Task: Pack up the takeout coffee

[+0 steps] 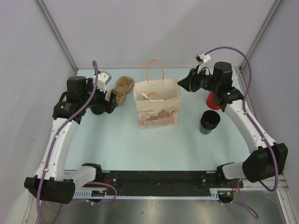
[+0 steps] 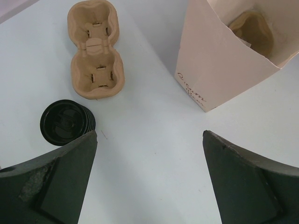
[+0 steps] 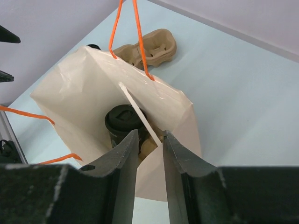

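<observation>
A stack of black cup lids rests on the table just beyond the left finger of my left gripper, whose jaws stand wide open over bare table. The paper bag stands upright at the table's middle. A black lidded cup stands inside the paper bag, with a white stick leaning beside it. My right gripper hovers over the bag's right rim, its jaws a narrow gap apart and nothing clamped between them; the stick's lower end reaches that gap.
A tan cardboard cup carrier lies left of the bag, behind the lids. A taller open black cup stands right of the bag, and a red cup sits partly hidden behind my right arm. Orange handles rise from the bag.
</observation>
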`<state>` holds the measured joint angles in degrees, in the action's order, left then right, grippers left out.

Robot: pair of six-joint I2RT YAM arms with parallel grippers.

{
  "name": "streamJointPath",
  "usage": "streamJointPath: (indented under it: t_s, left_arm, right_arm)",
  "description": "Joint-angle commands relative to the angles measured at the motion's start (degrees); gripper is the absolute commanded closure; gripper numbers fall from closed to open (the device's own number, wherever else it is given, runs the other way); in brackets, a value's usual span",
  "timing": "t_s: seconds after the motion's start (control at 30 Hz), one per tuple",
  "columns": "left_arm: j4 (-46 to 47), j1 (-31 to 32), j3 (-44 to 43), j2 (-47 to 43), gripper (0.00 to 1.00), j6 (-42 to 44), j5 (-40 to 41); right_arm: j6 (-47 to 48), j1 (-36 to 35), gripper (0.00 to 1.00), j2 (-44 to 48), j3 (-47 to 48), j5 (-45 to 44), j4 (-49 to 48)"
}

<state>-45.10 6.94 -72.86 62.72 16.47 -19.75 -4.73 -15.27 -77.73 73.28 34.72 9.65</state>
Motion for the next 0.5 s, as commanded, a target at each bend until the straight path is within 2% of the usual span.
streamJointPath:
  t_s: [0.0, 0.2, 0.3, 0.47]
  left_arm:
    - [1.2, -0.5, -1.0, 0.2, 0.01, -1.3, -0.6]
    - [1.3, -0.5, -0.6, -0.3, 0.01, -1.1, 0.2]
    - [0.7, -0.5, -0.9, -0.3, 0.01, -0.5, 0.9]
    - [-0.6, -0.5, -3.1, -0.8, 0.00, 1.7, 1.6]
  right_arm:
    - [3.1, -1.4, 0.66, 1.9, 1.4, -1.0, 0.9]
    - [8.8, -6.1, 0.49, 1.9, 1.7, -11.8, 3.8]
    - [11.1, -6.3, 0.32, 3.0, 1.7, -14.2, 4.8]
    - [14.8, -5.6, 0.11, 6.4, 1.8, -16.3, 7.1]
